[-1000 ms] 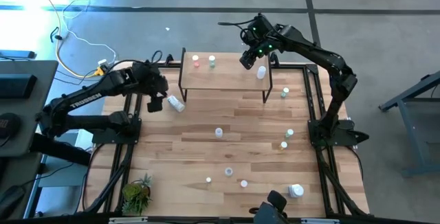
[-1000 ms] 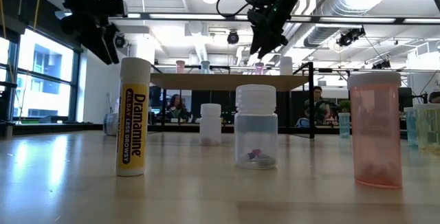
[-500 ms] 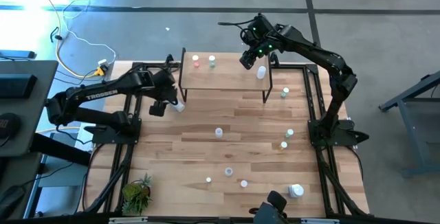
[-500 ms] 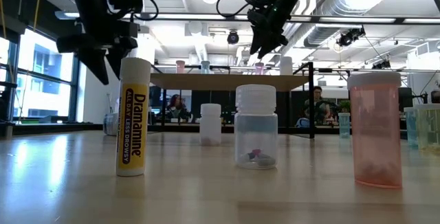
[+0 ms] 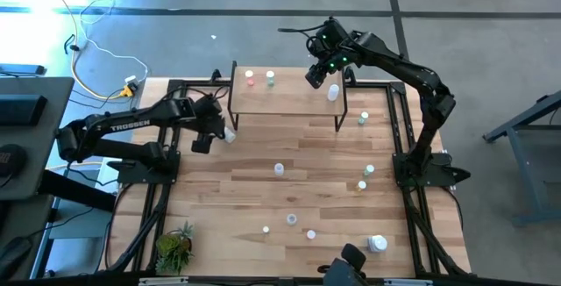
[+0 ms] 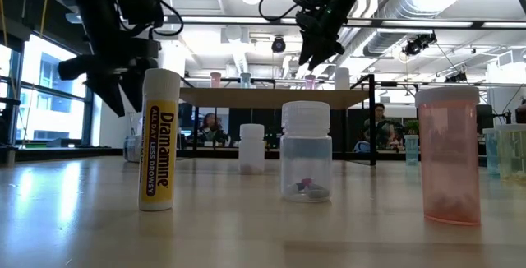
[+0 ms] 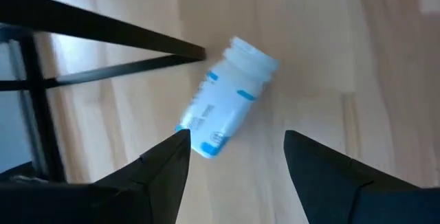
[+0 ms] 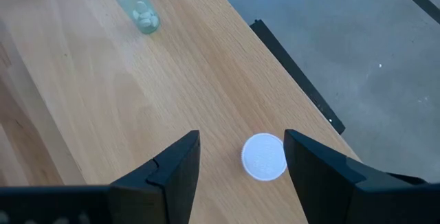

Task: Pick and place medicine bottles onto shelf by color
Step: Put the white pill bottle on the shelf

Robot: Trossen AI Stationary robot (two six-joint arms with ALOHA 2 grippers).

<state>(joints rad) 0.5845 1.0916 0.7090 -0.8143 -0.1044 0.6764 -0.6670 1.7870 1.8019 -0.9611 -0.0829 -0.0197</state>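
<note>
High view first: we see a plank bench [image 5: 263,159] on a black frame over a grey concrete floor, with a small potted plant [image 5: 174,244] at its near left corner and small medicine bottles scattered over the boards, among them a larger white one [image 5: 378,244] near the front right. The shelf [image 5: 289,99] stands at the far edge and carries a red bottle [image 5: 250,77], a green bottle [image 5: 270,77] and a white bottle [image 5: 333,92]. The left gripper [image 5: 207,134] sits low beside the shelf's left legs, a little above a white bottle lying on its side [image 5: 228,133]; the right gripper [image 5: 317,75] hangs over the shelf's right half. Low view: we look across the bench into an open room with ceiling ducts, windows at the left and seated people far back; a yellow-labelled tube [image 6: 159,140], a clear bottle with a white cap [image 6: 306,163] and a pinkish translucent vial [image 6: 448,154] stand close to the lens, with the shelf behind them. Left wrist view: the lying bottle [image 7: 225,97], white with blue print, rests on the boards next to the shelf's black leg, and we see the left gripper's fingers spread apart on either side of its lower end, both tips still above it, gripping nothing. Right wrist view: the right gripper's fingers stand open and empty above the shelf board, over the round white cap of an upright bottle [image 8: 264,157], with a clear white-capped bottle [image 8: 129,1] farther along the board.
</note>
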